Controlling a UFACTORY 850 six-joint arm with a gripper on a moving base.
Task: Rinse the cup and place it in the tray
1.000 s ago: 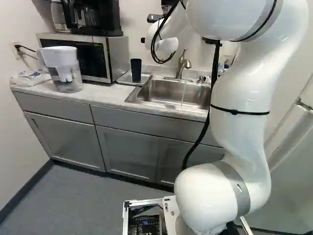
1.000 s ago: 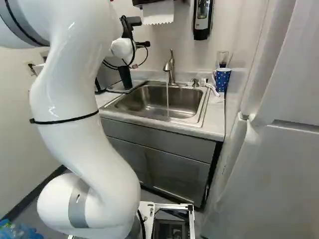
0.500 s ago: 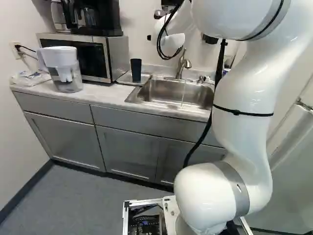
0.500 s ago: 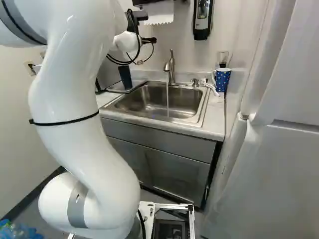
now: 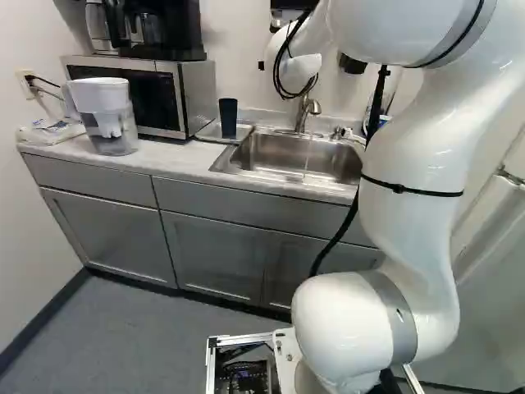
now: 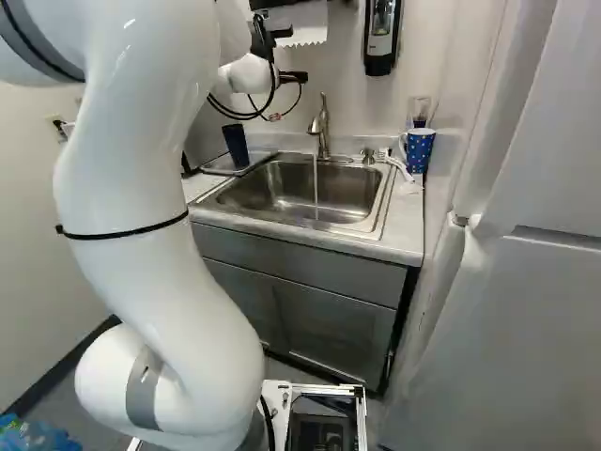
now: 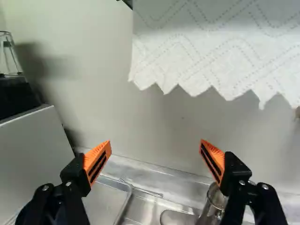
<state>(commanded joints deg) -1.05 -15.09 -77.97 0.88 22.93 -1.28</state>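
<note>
Water [image 6: 316, 193] is running down in a thin stream from the faucet [image 6: 320, 127] into the metal sink [image 6: 291, 188]. The dark cup [image 5: 228, 117], which is the thing of the task, stands upright on the tray [image 5: 209, 131], on the surface [image 5: 168, 153] beside the sink and near to the microwave [image 5: 175, 90]. Nothing is touching it from the side of the arm [image 6: 141, 216].

The tool [image 6: 295, 77] is high over the back side of the sink area, between the dark cup and the faucet in the right base view, and it is well above the cup. In the wrist view, the tool [image 7: 155, 142] has its two fingers wide apart, and it has hold of nothing. Ahead of it is the wall [image 7: 159, 122], with white paper towel [image 7: 211, 51] hanging there.

On the microwave stands a black coffee maker [image 5: 164, 29], and a water pitcher [image 5: 115, 115] is in front of the microwave, at the left of the left base view. A blue mug with dots [image 6: 419, 150] stands at the other side of the sink.
</note>
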